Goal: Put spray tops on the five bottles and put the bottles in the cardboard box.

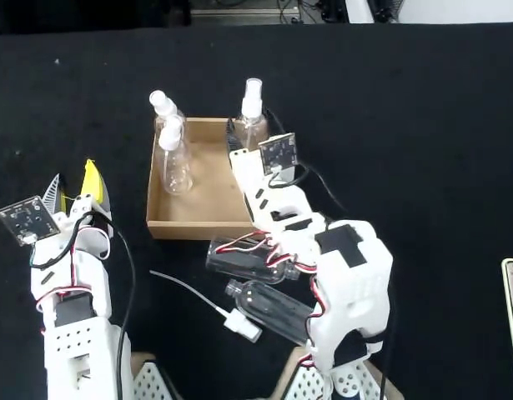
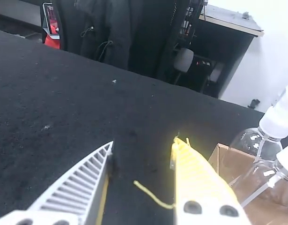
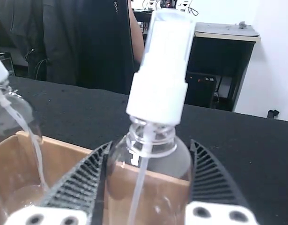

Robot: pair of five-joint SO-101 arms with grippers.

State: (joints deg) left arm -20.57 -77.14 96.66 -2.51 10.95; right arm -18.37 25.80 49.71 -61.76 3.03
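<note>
Black cloth covers the desk [image 1: 423, 117]. At the left, the left tool [image 1: 72, 185] hangs above it with its white and yellow fingers spread, gripping nothing. Just to its right sits the open cardboard box [image 1: 198, 227]. Inside, along the left wall, a front bottle [image 1: 176, 167] and a back bottle [image 1: 167, 117] stand upright, both clear and each fitted with a white spray top.

At the box's far right corner, the right tool [image 3: 149, 146] pinches a held bottle [image 1: 251, 125] by its shoulders. This bottle is upright and capped too. Whether its base is inside the box or on the rim cannot be told.

In front of the box, partly under the right arm, two more clear bottles lie on their sides: an upper lying bottle [image 1: 239, 258] and a lower lying bottle [image 1: 277, 308]. A loose spray top [image 1: 241, 325] lies just beside the lower one's neck, its thin tube trailing left across the cloth.

Behind the desk hang dark garments [image 3: 78, 42]. To their right, a black stand [image 3: 223, 61] with a pale top sits against a white wall [image 3: 275, 56].
</note>
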